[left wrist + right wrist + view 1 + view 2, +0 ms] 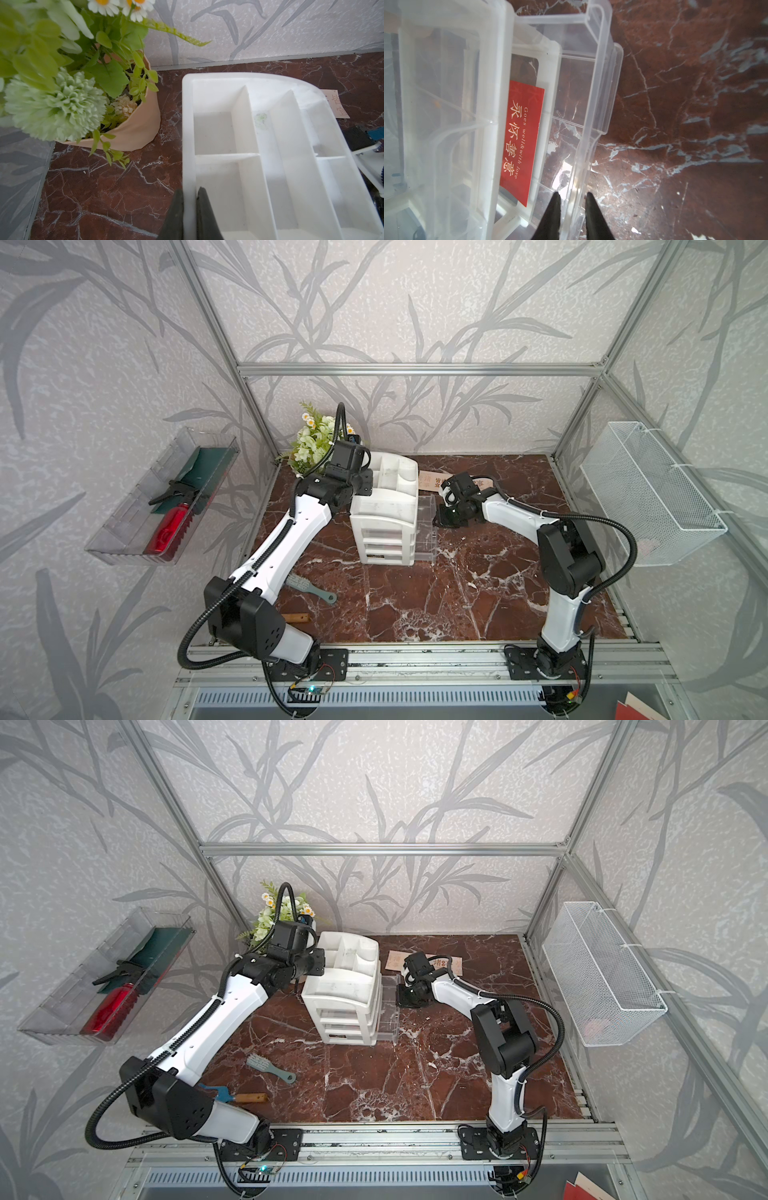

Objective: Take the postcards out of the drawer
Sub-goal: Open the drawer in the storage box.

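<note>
in both top views the left claw (366, 484) (318, 965) is pressed to the edge of the white organizer (388, 506) (345, 990). the right claw (438, 520) (402, 999) is at the front of the clear drawer (428, 526) (390, 1011), which is pulled out of the organizer toward it. past the right claw, toward the back wall, one beige postcard lies flat on the marble table (415, 593) (374, 1073), outside the drawer and partly hidden by the right arm's wrist.

in the left wrist view the left claw (190, 190) is clamped on the organizer's (291, 83) outer wall. one finger is inside the tray and one outside, and the white wall fills the gap between them. ahead of the claw and off to the side stands a flower pot (135, 133). beyond the organizer's far corner, a corner of a beige postcard (336, 104) shows on the table.

in the right wrist view the right claw (572, 194) straddles the drawer's (600, 83) clear front wall with a narrow gap between its fingers. i cannot tell whether they pinch it. just ahead of the claw and to the side of its inner finger, the red postcard (521, 141) with gold print lies flat on the drawer floor, partly tucked under the organizer's frame.
</note>
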`<state>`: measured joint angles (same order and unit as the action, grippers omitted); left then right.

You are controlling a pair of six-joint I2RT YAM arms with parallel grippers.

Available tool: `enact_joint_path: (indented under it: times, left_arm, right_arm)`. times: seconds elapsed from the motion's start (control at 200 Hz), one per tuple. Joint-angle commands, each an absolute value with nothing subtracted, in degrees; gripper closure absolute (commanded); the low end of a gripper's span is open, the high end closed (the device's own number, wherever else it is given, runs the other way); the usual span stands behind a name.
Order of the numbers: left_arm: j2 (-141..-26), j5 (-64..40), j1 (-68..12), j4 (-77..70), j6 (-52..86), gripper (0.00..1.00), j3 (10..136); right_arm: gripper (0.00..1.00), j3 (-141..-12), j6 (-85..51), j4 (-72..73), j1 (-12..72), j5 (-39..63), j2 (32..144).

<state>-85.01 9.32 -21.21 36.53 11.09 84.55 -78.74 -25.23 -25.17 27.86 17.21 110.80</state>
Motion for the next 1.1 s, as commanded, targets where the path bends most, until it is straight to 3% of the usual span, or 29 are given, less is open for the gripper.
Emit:
enact_joint_path:
  times: [0.0,0.43,1.095]
  left_arm:
    - [-86.04,8.11,-20.92,41.28,9.67,1.00,82.24]
    - [-85.33,8.63,-20.92,40.95,9.05,1.00,81.50]
    - [-84.73,10.66,-20.90,41.46,8.97,1.00,81.63]
  right_arm:
    - [0.78,-80.98,-25.28,-28.32,28.78,15.34,111.77]
    - [0.88,-82.11,-26.08,-31.38,29.61,13.21,111.56]
    - [0.90,-78.29,-23.16,-35.56,24.78,12.21,106.29]
